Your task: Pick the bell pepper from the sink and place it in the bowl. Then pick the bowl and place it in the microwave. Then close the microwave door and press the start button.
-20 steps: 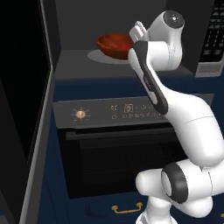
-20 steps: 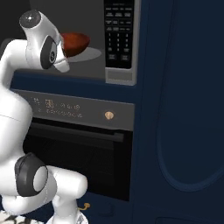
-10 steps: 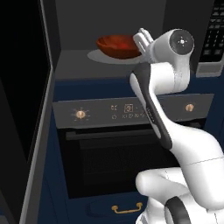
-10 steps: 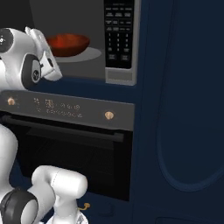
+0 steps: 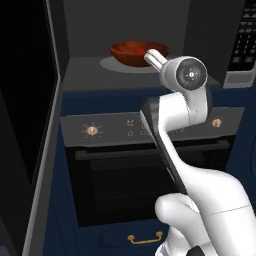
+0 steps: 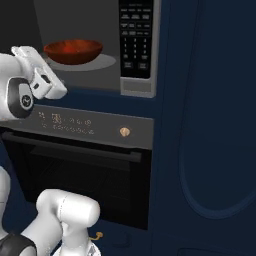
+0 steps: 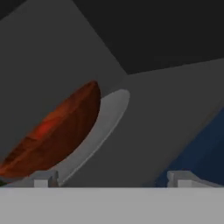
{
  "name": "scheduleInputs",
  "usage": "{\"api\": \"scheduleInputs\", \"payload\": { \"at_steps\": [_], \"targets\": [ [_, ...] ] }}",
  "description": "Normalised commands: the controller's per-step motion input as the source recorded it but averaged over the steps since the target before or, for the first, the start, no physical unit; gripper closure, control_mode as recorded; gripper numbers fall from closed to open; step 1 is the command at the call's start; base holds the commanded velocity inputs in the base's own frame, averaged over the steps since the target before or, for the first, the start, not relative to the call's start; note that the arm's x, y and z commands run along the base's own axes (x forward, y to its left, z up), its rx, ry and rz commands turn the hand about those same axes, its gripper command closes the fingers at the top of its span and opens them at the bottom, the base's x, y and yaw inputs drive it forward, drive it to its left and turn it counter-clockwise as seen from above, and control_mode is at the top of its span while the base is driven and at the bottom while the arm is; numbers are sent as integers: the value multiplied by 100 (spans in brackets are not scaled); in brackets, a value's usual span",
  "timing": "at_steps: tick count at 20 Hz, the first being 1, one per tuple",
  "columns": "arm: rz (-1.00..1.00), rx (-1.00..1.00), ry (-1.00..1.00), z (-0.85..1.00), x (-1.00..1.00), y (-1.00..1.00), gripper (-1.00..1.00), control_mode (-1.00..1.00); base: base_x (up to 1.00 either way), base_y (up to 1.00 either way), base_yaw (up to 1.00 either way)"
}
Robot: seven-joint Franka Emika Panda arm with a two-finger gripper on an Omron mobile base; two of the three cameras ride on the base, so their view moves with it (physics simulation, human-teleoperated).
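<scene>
You can see the bowl (image 5: 139, 52) sitting inside the microwave (image 5: 125, 30), on the pale round plate (image 5: 122, 65) on the grey floor of the box. From the right base view the bowl (image 6: 73, 51) sits on that same plate (image 6: 102, 62), with the black keypad strip (image 6: 135, 42) just to its right. In the hand view the bowl (image 7: 54, 131) looks tipped on its side, but that is because the camera is rolled. You cannot see the bell pepper from these angles, so you cannot tell where it is.

Your gripper (image 7: 111, 178) is let go and wide apart. Its two fingertips (image 7: 43, 178) stand at each side of the hand view with nothing between them. It holds nothing and sits just outside the front of the microwave, apart from the bowl.

The microwave door (image 5: 30, 100) hangs swung out on the left of the left base view, so the box is not closed. Below the microwave you can see the oven (image 5: 145, 165) with its gold knobs (image 5: 92, 131) and dark glass front.
</scene>
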Motion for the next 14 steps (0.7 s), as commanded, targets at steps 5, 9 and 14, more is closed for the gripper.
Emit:
{"api": "scheduleInputs", "payload": {
  "at_steps": [5, 9, 14],
  "targets": [
    [-5, -33, -13, -34, -18, 27, -100, -100, 0, 0, 0],
    [-11, -32, -28, -21, -59, 42, -100, -100, 0, 0, 0],
    [-13, -35, -31, -13, -74, 56, -100, -100, 0, 0, 0]
  ]
}}
